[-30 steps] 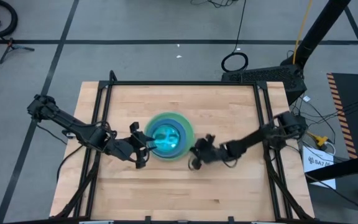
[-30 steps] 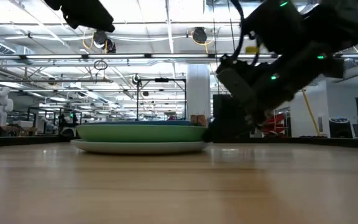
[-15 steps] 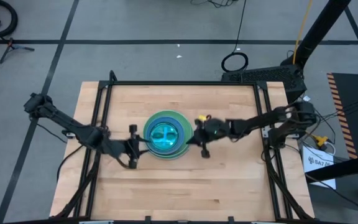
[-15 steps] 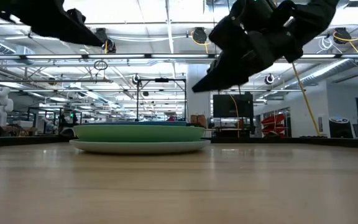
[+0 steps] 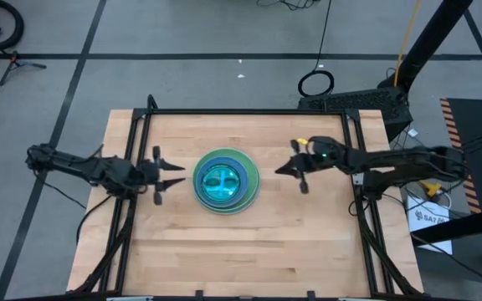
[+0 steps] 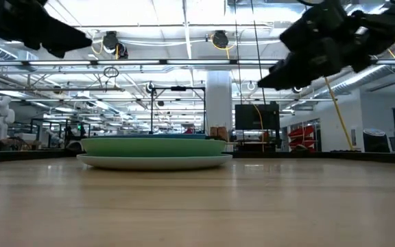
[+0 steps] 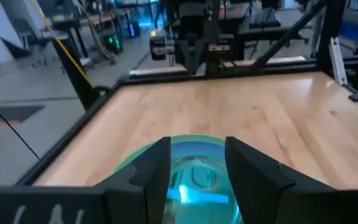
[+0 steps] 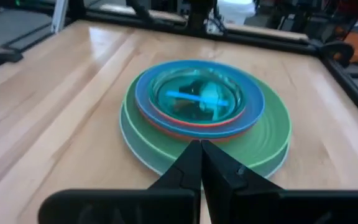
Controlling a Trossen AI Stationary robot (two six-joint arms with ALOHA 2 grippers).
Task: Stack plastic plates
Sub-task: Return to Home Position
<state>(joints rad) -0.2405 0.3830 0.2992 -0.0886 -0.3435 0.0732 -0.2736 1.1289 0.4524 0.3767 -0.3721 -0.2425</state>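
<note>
Your left pincer (image 5: 177,174) is released, and your right pincer (image 5: 279,170) is clenched with nothing between its fingers.
The stack of round shiny plastic plates (image 5: 226,181) stands in the middle of the wooden table (image 5: 224,251), between the two pincers and touching neither of them. In the stack you see a wide green plate (image 8: 272,124) on a pale one, then an orange edge (image 8: 191,132), a blue plate (image 8: 144,97), and a translucent cyan plate (image 8: 197,93) on top. Both pincers hang above the table surface.
</note>
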